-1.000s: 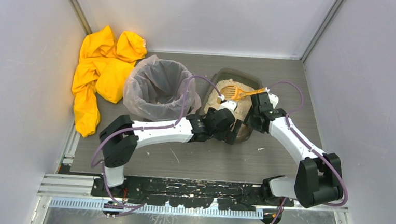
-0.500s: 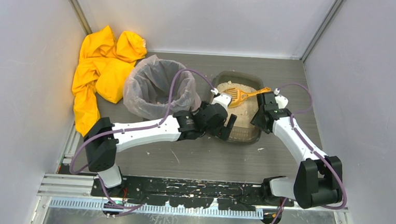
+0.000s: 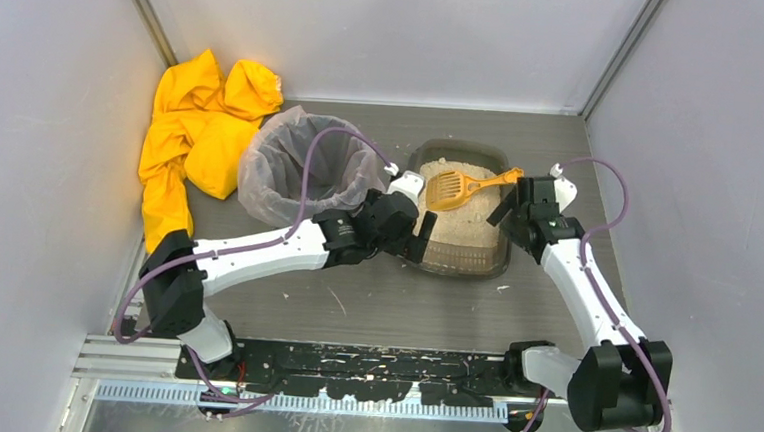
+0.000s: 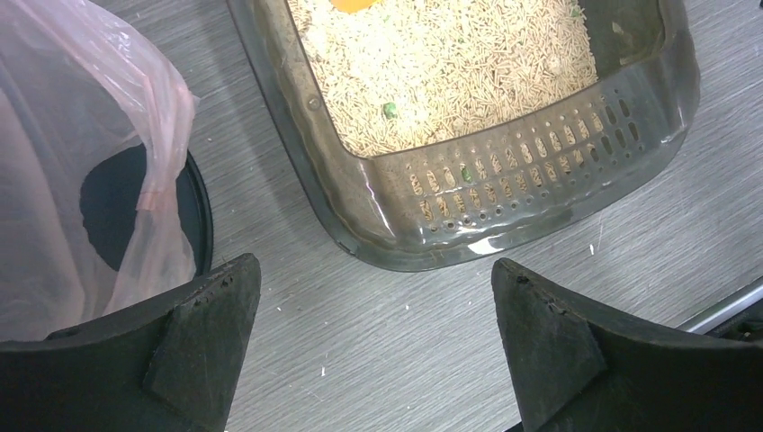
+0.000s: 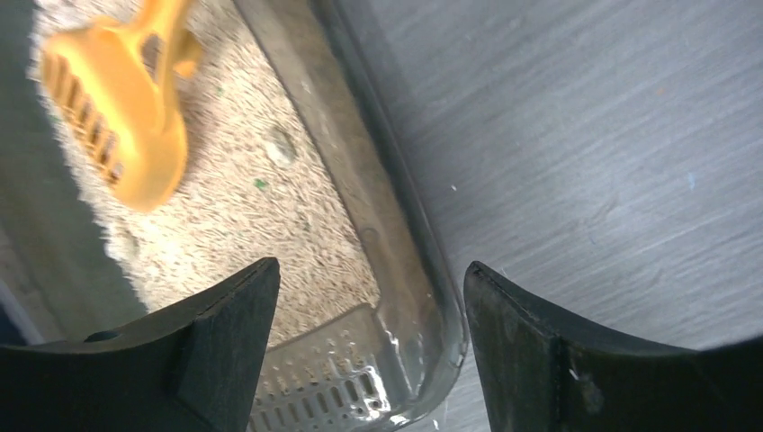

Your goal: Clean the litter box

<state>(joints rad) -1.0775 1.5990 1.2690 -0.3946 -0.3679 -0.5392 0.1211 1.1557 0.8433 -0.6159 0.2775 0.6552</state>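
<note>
The litter box [image 3: 458, 264], a dark translucent tray of beige litter, lies flat on the table at centre back. An orange slotted scoop [image 3: 452, 187] lies on the litter, its handle over the right rim. My left gripper [image 3: 423, 236] is open and empty at the tray's near left corner, just off it. In the left wrist view [image 4: 373, 346] it hangs over bare table short of the tray's perforated end [image 4: 522, 171]. My right gripper [image 3: 506, 210] is open and empty beside the right rim. Its wrist view [image 5: 369, 346] looks down on that rim [image 5: 382, 216] and the scoop [image 5: 121, 117].
A round bin with a clear bag liner [image 3: 306, 166] stands just left of the tray and shows in the left wrist view [image 4: 99, 180]. A yellow cloth [image 3: 198, 130] is heaped at the back left. Litter crumbs dot the table. Grey walls close in three sides.
The left arm has drawn back left off the tray's near end. The right arm has swung right, away from the scoop handle. The tray now lies flat and further right.
</note>
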